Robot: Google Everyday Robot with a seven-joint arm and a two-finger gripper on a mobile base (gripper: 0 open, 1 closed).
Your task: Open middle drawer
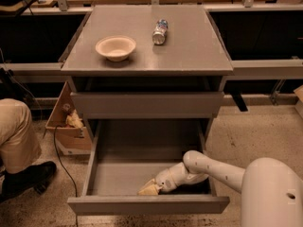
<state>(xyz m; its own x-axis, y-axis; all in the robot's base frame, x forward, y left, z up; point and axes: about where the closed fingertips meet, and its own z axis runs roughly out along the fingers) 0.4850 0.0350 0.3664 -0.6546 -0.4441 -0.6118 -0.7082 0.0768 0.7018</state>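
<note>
A grey cabinet [147, 41] stands in the middle of the camera view. A low drawer [147, 205] is pulled far out toward me, and its inside looks bare. Above it, a closed drawer front [147, 104] sits under a dark gap below the top. My gripper [150, 188] is inside the open drawer, low down just behind the front wall, a little right of centre. My white arm [213, 167] reaches in over the drawer's right side.
A beige bowl [115, 48] and a can lying on its side [160, 31] sit on the cabinet top. A person's leg and black shoe [19, 150] are at the left. A cardboard box [66, 126] stands left of the cabinet. Dark shelving runs behind.
</note>
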